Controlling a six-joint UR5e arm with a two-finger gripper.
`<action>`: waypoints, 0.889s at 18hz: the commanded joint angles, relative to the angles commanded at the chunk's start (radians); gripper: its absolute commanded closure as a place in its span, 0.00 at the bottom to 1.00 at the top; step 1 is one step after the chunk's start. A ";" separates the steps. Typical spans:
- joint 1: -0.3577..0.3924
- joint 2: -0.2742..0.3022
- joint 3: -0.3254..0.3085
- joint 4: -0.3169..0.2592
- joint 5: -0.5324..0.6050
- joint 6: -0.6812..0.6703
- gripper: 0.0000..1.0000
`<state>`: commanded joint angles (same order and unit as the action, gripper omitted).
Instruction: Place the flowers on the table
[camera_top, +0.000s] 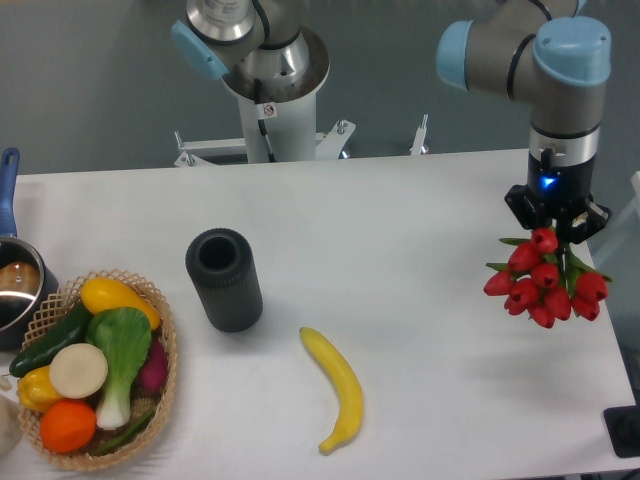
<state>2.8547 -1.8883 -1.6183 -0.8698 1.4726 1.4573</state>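
From the fixed camera, the claw (556, 236) hung over the right end of the table (420, 200), pointing down, and it was clamped on the flowers (545, 280). The red buds bunched just under the fingers, facing the camera, with green leaves poking out at the sides. The bunch was up in the air, its shadow lying on the white top below and to the left of it.

Everything else sat well off to the claw's left. Nearest was a banana (338, 388), lying flat, lower left of the claw. Further left stood a black cylinder (224, 279), upright, open end up. Further out, at the far left edge, a wicker basket (168, 352) held vegetables and fruit: a yellow squash, a green leafy one, an orange, a cucumber. Above the basket, a pot (14, 285) with a blue handle was cut off by the frame edge.
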 joint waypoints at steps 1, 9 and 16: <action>0.000 0.000 -0.003 0.000 0.000 0.000 1.00; 0.000 -0.008 -0.040 0.012 0.005 0.009 1.00; -0.047 -0.041 -0.094 0.015 0.034 0.008 0.95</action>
<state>2.8073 -1.9297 -1.7119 -0.8544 1.5062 1.4650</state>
